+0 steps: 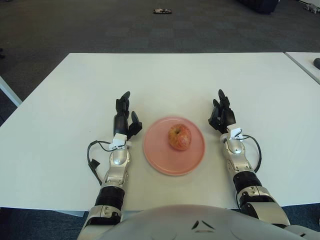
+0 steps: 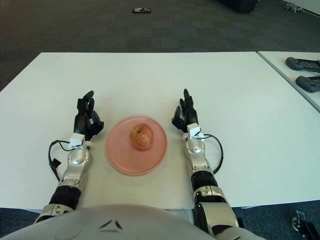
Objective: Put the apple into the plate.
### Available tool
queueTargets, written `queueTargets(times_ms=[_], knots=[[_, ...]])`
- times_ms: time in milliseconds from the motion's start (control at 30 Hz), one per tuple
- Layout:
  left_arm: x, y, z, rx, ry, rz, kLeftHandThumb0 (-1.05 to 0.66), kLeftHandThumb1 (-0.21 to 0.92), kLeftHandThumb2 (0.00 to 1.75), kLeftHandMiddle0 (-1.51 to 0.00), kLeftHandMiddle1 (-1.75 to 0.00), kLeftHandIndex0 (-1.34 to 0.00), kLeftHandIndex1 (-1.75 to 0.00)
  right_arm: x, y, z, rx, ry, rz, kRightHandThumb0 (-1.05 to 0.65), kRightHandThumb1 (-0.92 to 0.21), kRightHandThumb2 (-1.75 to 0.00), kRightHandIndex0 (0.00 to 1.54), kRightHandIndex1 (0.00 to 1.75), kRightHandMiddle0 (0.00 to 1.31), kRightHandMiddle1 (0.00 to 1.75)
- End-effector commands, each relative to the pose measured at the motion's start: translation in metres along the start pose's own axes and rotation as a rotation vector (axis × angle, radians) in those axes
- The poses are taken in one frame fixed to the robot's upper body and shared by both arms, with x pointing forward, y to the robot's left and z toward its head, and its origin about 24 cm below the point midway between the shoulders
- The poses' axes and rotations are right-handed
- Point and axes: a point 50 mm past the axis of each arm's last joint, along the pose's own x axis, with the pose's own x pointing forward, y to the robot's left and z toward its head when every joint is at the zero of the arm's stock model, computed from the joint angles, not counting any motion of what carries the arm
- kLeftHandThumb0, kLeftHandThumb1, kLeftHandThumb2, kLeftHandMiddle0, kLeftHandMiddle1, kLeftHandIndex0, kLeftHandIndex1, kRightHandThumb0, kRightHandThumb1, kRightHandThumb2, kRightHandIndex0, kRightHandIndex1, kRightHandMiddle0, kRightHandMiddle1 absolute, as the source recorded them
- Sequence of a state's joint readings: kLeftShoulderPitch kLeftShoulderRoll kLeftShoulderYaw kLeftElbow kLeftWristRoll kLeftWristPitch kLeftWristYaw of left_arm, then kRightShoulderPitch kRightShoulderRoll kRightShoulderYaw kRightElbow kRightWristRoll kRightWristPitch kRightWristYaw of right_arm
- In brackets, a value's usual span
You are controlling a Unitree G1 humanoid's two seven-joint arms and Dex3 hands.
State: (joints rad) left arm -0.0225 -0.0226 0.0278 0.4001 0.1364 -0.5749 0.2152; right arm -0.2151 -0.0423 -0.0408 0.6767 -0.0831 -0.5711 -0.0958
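A red and yellow apple (image 1: pixel 180 137) sits upright in the middle of a pink plate (image 1: pixel 156 159) on the white table. My left hand (image 1: pixel 124 114) shows just left of the plate with its fingers stretched out and holding nothing. My right hand (image 1: pixel 220 112) shows just right of the plate, fingers likewise extended and empty. Neither hand touches the apple or the plate.
The white table (image 1: pixel 165 75) spreads wide on all sides of the plate. A second table with dark controllers (image 2: pixel 302 64) stands at the far right. A small dark object (image 1: pixel 163 10) lies on the carpet beyond the table.
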Motion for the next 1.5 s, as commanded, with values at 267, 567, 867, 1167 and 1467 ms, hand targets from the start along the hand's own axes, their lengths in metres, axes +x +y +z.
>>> queueTargets(times_ms=[267, 567, 867, 1167, 1467], knots=[[-0.007, 0.006, -0.009, 0.048, 0.027, 0.000, -0.55, 0.92, 0.96, -0.18, 0.00, 0.00, -0.56, -0.012, 0.000, -0.014, 0.015, 0.066, -0.007, -0.94, -0.92, -1.12, 0.00, 0.00, 0.00, 0.00], [-0.007, 0.009, -0.010, 0.057, 0.023, 0.010, -0.58, 0.92, 0.94, -0.16, 0.00, 0.00, -0.55, -0.012, 0.002, -0.014, 0.015, 0.063, -0.008, -0.95, -0.92, -1.12, 0.00, 0.00, 0.00, 0.00], [-0.006, 0.012, -0.011, 0.067, 0.006, 0.027, -0.61, 0.92, 0.95, -0.15, 0.00, 0.00, -0.50, -0.013, 0.004, -0.015, 0.017, 0.059, -0.009, -0.94, -0.92, -1.11, 0.00, 0.00, 0.00, 0.00], [-0.006, 0.015, -0.012, 0.073, 0.014, 0.032, -0.66, 0.92, 0.99, -0.13, 0.00, 0.00, -0.44, -0.014, 0.007, -0.015, 0.022, 0.062, -0.003, -0.93, -0.92, -1.12, 0.00, 0.00, 0.00, 0.00], [-0.006, 0.020, -0.011, 0.084, 0.051, 0.053, -0.74, 0.92, 0.99, -0.13, 0.00, 0.00, -0.38, -0.014, 0.013, -0.015, 0.036, 0.072, 0.000, -0.92, -0.92, -1.14, 0.00, 0.00, 0.00, 0.00]])
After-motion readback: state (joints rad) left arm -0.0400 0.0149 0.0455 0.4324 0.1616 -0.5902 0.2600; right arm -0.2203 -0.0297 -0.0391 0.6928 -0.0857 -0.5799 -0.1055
